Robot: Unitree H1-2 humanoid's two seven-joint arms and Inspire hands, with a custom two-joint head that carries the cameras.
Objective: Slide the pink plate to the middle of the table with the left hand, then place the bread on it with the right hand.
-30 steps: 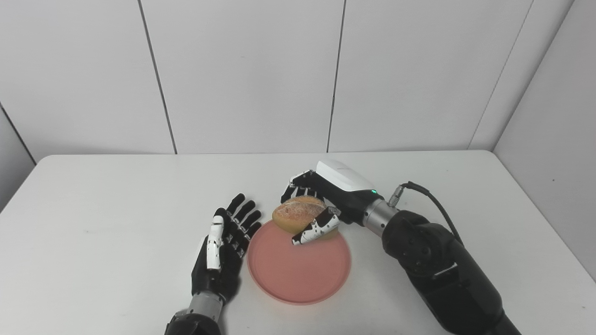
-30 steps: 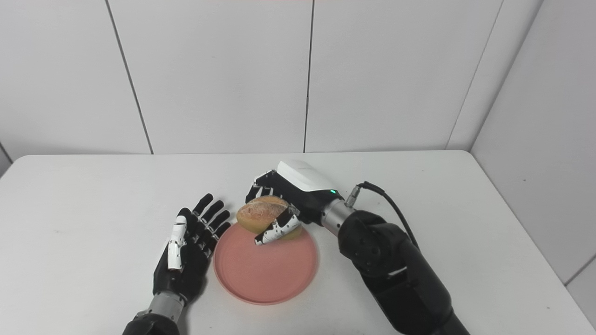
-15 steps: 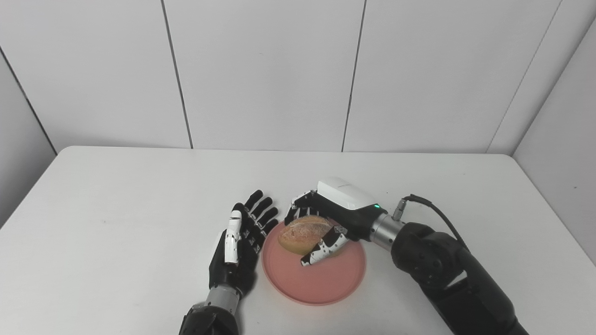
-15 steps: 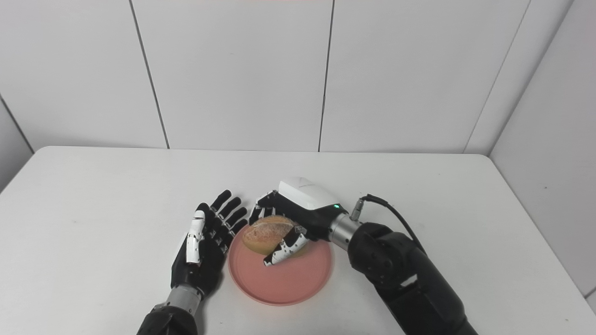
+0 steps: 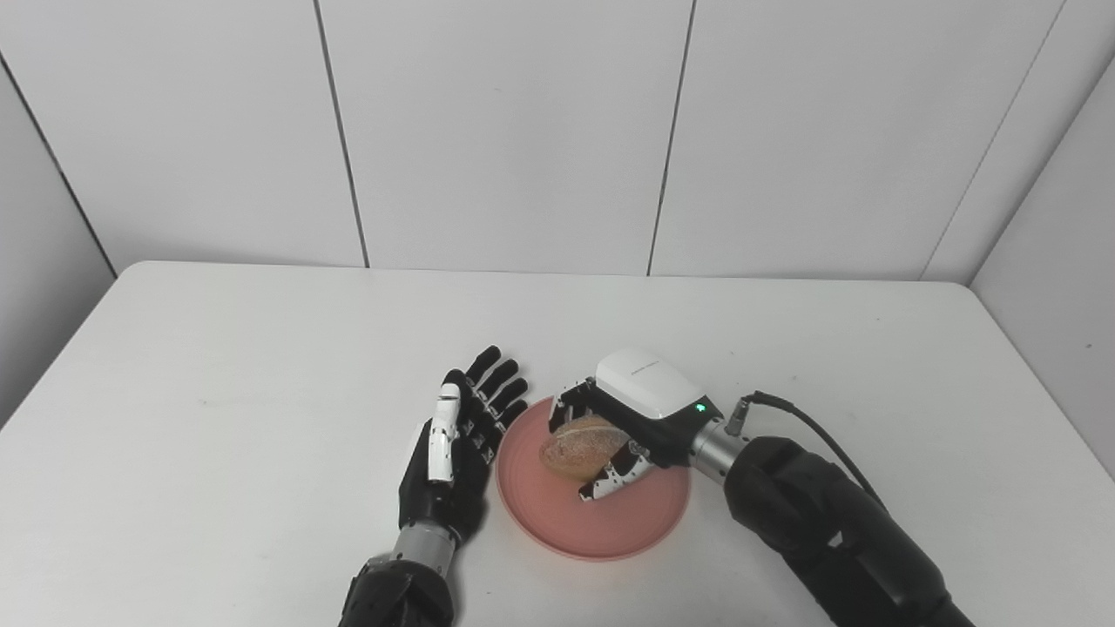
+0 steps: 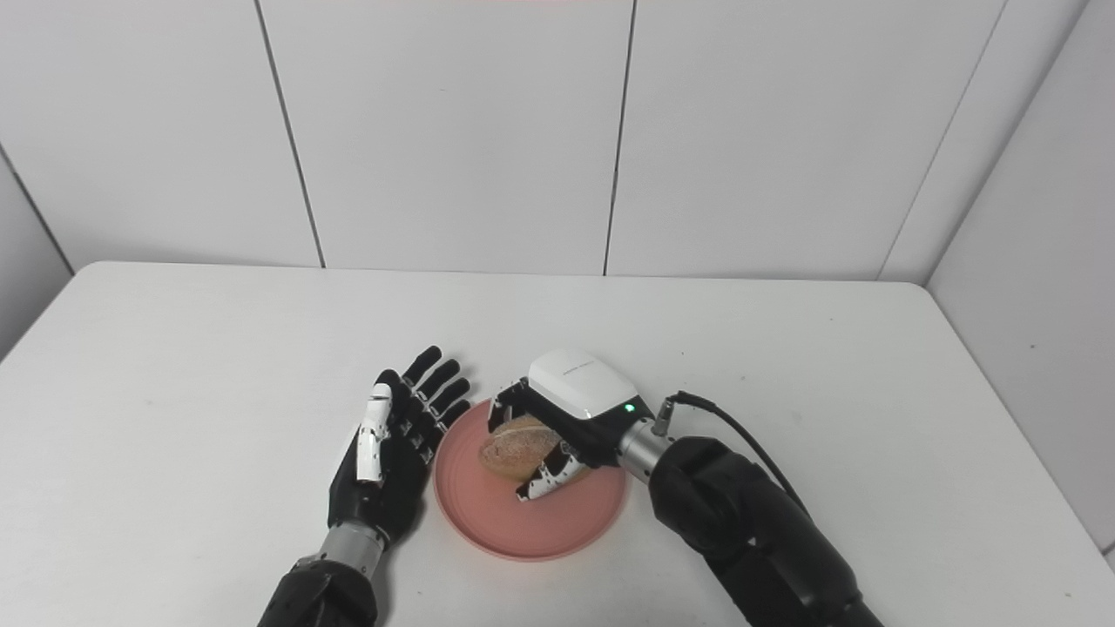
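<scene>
A pink plate (image 5: 610, 527) lies on the white table, near the front and about midway across. A round golden bread roll (image 5: 579, 445) is over the plate's middle, low against its surface, with my right hand (image 5: 623, 427) shut on it, fingers behind and thumb in front. I cannot tell whether the roll touches the plate. My left hand (image 5: 453, 448) rests open on its edge on the table, its fingers right beside the plate's left rim. In the right eye view the roll (image 6: 516, 445) and the plate (image 6: 492, 522) show the same way.
The white table (image 5: 218, 374) runs back to a white panelled wall. A black cable (image 5: 814, 427) loops from my right wrist over the table. Nothing else stands on the tabletop.
The camera has shifted. My right hand has brought the bread down and inward, from above the plate's far rim to low over its middle. The left hand stays open beside the plate.
</scene>
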